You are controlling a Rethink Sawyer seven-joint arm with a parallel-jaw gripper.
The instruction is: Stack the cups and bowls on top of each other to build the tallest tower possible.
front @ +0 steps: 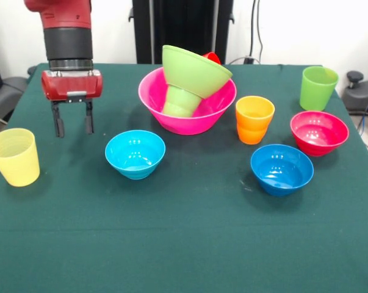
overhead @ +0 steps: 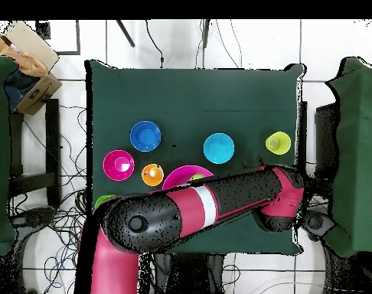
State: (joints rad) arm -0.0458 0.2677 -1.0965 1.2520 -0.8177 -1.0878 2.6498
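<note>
- The tool hangs empty above the desk, its two dark fingers pointing straight down with a clear gap between them, gripping nothing.
- Taking the large pink bowl as landmark in the front view: the tool is well to its left, apart from it and touching none of the cups or bowls.
- Inside the pink bowl stands the small green cup, upside down it seems, with the lime green bowl tilted on top; a sliver of the red cup peeks out behind that bowl's rim, and how it sits cannot be made out.
- The light blue bowl sits near the pink bowl, in front and to its left, and is the nearest bowl to the tool.
- The pale yellow cup stands further left of the pink bowl, below-left of the tool.
- Right of the pink bowl: the orange cup just beside it, then the magenta bowl, the darker blue bowl and the taller lime green cup.
- The arm comes down vertically at the wrist; overhead it lies across the pink bowl's near side.
</note>
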